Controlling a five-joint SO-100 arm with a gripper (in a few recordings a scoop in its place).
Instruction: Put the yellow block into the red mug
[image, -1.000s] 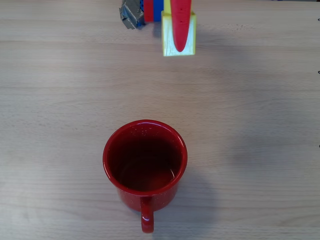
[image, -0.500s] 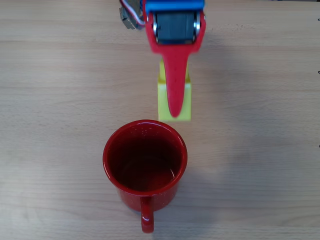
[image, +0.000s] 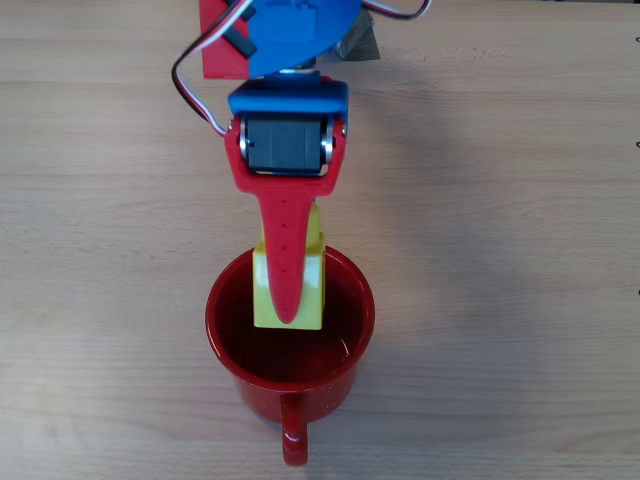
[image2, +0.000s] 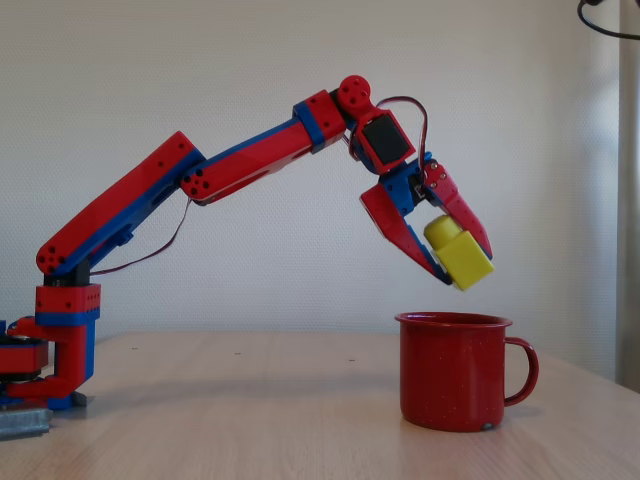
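Wooden table (image2: 250, 400) | hand (image2: 462, 262) clamped on yellow block (image2: 458, 256) | above red mug (image2: 455, 370)

Overhead looks straight down; fixed side view shares red mug (image: 290, 330).

Small bright yellow plastic toy brick (image2: 459, 257), square-bodied with one round stud, is held tilted in the air directly above the mug's open mouth, clear of the rim, stud end uppermost. Large glossy red speckled enamel mug (image2: 452, 372) stands upright on the light wooden bench (image: 500, 200), dark interior, loop handle pointing to the lower edge in the overhead view.
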